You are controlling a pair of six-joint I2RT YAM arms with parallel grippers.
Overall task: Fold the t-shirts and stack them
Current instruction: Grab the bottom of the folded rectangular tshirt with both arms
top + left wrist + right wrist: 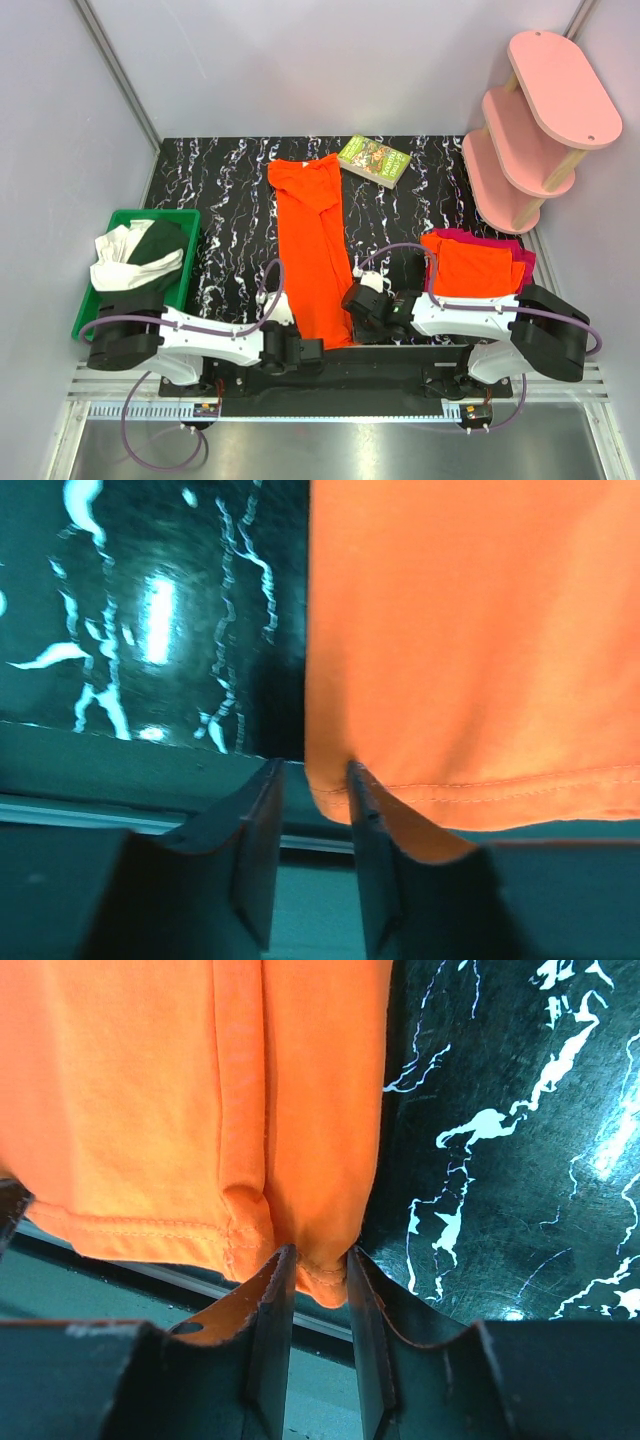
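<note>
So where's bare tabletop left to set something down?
Bare marble between green bin and long orange shirt; a smaller patch between that shirt and the folded stack, below the book. Near edge is crowded: left hand, right hand.

The orange t-shirt (312,250) is soft matt cloth with a stitched hem. The tabletop (230,190) is glossy black, veined white like marble. The green tray (150,212) looks like smooth plastic. The pink shelf (548,90) is matt, on pale wood posts. The book (374,160) has a printed paper cover.

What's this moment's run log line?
left pincer: closing on orange t-shirt hem; right pincer: part open at same hem; folded stack: right
</note>
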